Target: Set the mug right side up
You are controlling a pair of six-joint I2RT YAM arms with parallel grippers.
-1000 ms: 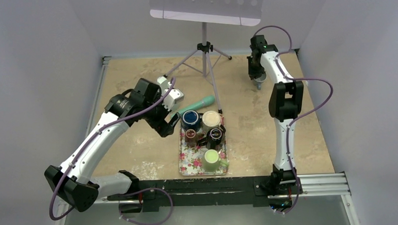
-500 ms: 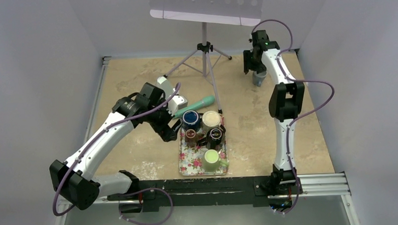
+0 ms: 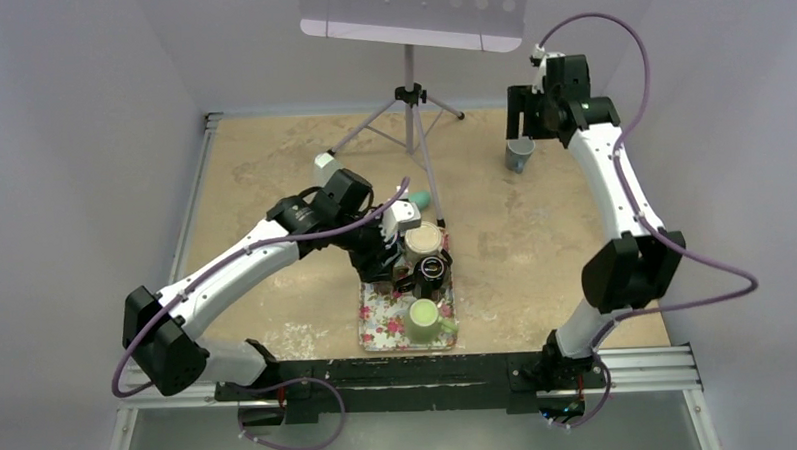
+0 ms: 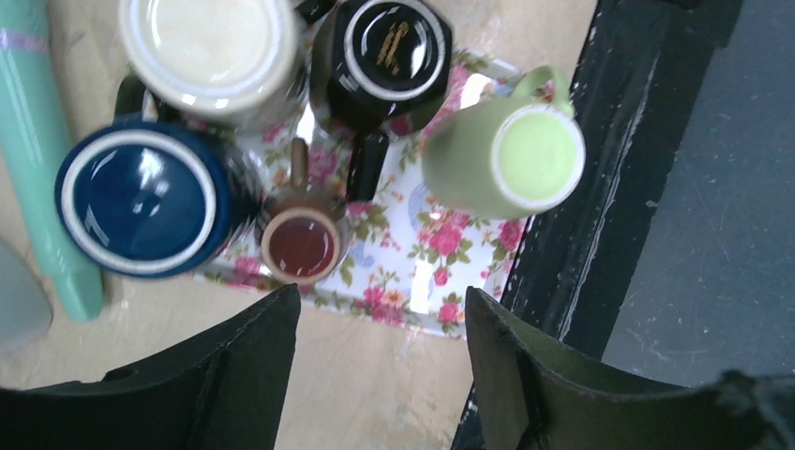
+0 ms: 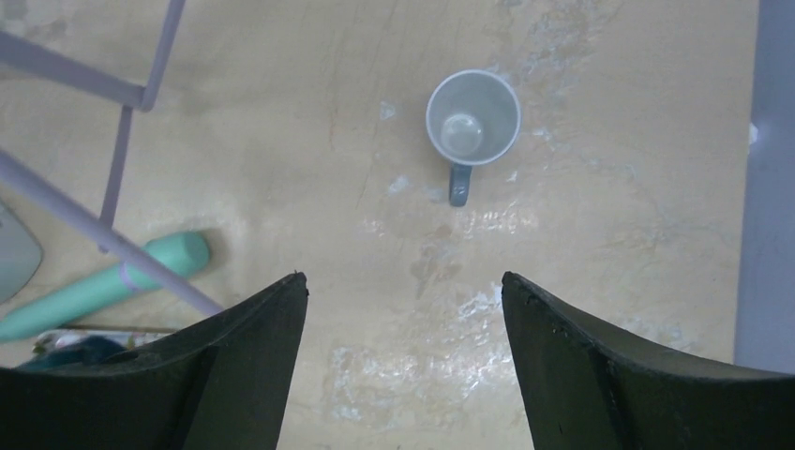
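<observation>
Rail of black metal (image 3: 410,370) crosses the bottom of the overhead view and carries both arm bases. Beyond it lies the desk (image 3: 273,189), a mottled beige surface closed in by pale grey walls (image 3: 70,96) on the left, right and far sides.

The left arm folds in from the lower left and reaches to the middle of the frame. The left gripper (image 4: 380,300) hangs above the left side of a floral tray (image 4: 412,281), its fingers spread apart and holding nothing. The right arm rises along the right side and bends to the upper right corner. There the right gripper (image 5: 403,281) points down at the desk, its fingers wide apart and empty.

On the tray, a green mug (image 4: 506,155) sits nearest the rail. A black mug (image 4: 389,47), a small brown cup (image 4: 300,246), a navy mug (image 4: 141,202) and a cream mug (image 4: 211,42) crowd together behind it. A teal cylinder (image 5: 103,286) lies flat on the desk just past the tray, under a leg of a purple tripod (image 3: 408,95) that stands at top centre.

The grey mug (image 5: 472,117) stands alone in the upper right of the overhead view. Its mouth faces up and it is clear of the gripper above it. Its handle points toward the bottom of the right wrist frame.
</observation>
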